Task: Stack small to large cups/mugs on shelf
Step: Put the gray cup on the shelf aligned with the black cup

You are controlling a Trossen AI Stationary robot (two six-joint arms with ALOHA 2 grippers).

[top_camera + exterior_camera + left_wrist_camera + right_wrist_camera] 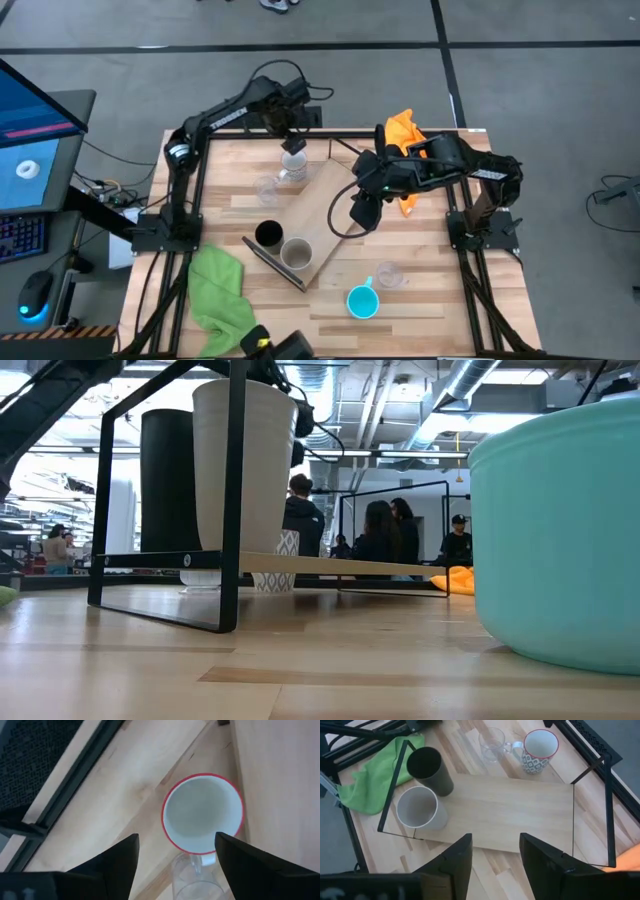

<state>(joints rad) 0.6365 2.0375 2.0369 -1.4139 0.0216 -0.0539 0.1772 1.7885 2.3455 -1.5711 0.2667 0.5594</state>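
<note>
The shelf (312, 215) is a light-wood board in a dark frame, lying slantwise on the table. A black cup (268, 234) and a beige-grey cup (296, 252) stand on its near end; both also show in the right wrist view, the black cup (430, 770) beside the beige-grey cup (420, 807). A white mug with a red rim (202, 815) stands on the table at the shelf's far end, next to a clear glass (492, 745). My left gripper (175, 855) is open just above the mug. My right gripper (496, 855) is open above the shelf's right side (520, 810).
A bright blue mug (362, 300) and a second clear glass (388, 273) stand near the table's front right. A green cloth (215, 290) lies at the front left and an orange cloth (405, 130) at the far right. People show in the room beyond.
</note>
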